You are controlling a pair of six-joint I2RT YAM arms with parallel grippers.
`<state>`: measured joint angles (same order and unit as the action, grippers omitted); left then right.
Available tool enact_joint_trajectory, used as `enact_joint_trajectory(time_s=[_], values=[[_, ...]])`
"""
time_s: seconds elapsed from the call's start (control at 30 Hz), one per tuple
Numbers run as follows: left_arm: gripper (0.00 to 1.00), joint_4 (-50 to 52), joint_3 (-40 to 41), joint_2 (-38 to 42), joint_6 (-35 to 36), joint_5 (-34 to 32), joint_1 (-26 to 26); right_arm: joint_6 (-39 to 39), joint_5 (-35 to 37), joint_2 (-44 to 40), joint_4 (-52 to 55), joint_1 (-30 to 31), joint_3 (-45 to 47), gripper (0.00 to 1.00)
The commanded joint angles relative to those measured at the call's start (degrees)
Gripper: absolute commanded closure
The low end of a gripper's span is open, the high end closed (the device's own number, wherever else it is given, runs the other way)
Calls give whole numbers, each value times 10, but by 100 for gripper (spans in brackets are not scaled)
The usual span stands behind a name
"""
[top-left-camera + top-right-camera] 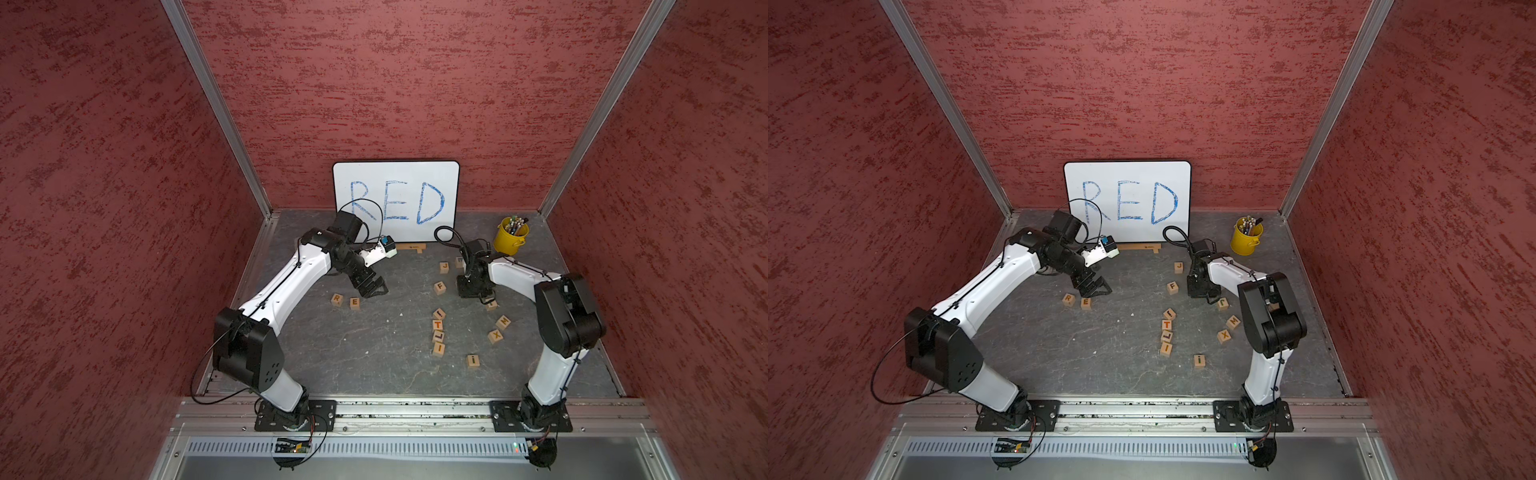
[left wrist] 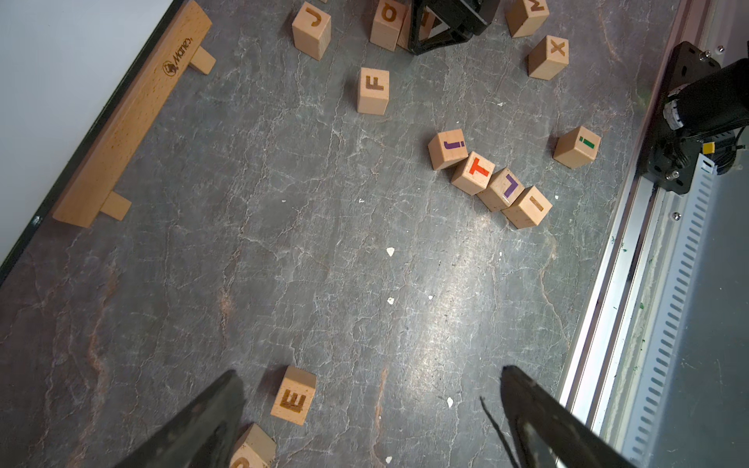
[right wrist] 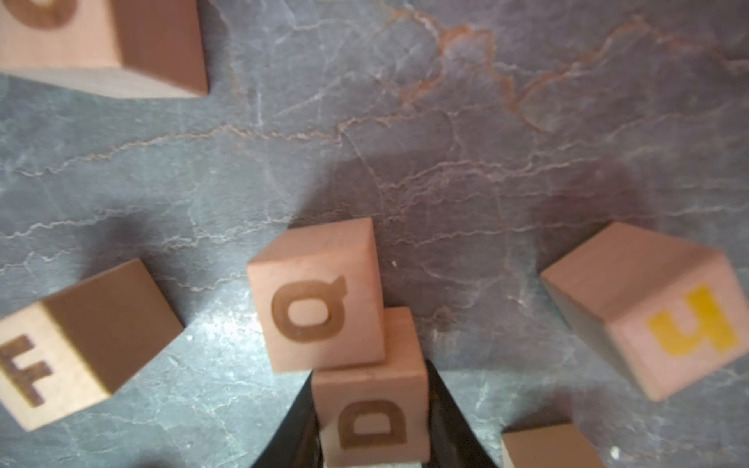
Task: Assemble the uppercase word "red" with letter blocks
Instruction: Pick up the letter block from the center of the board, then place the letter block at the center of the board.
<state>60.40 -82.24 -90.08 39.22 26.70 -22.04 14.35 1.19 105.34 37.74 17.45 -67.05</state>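
The right claw (image 3: 371, 391) pinches the D block (image 3: 371, 421) in the worktop's right half, touching a neighbour block (image 3: 320, 300). Lift straight up to avoid dragging it, then set D beside the E block (image 1: 354, 302) and R block (image 1: 337, 299) in the left half, where the left claw (image 1: 377, 291) gapes wide.

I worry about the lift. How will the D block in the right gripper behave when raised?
The D block looks like solid wood, so probably stiff and light. The right gripper clamps its flat faces, so it should not roll. The Q block seems to touch it and may shift.
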Motion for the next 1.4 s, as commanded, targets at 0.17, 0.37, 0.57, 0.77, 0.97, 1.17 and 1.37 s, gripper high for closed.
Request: enact_joint_trajectory(time_s=[0.17, 0.37, 0.57, 0.77, 0.97, 1.17, 1.37], values=[[0, -14, 17, 18, -17, -3, 0, -4, -15, -6, 18, 3, -20, 75], [0, -25, 22, 20, -27, -2, 7, 3, -8, -28, 54, 31, -24, 75], [0, -40, 10, 10, -52, 4, 32, 29, 8, -58, 109, 87, -62, 75], [0, -58, 11, 20, -90, 11, 76, 56, 2, -55, 138, 154, -120, 74], [0, -69, 33, 51, -114, 23, 158, 69, -10, -7, 136, 207, -173, 74], [0, -73, 70, 86, -114, 15, 220, 72, -20, 61, 133, 248, -226, 74], [0, -71, 92, 102, -115, 32, 257, 74, -17, 129, 148, 289, -282, 73]])
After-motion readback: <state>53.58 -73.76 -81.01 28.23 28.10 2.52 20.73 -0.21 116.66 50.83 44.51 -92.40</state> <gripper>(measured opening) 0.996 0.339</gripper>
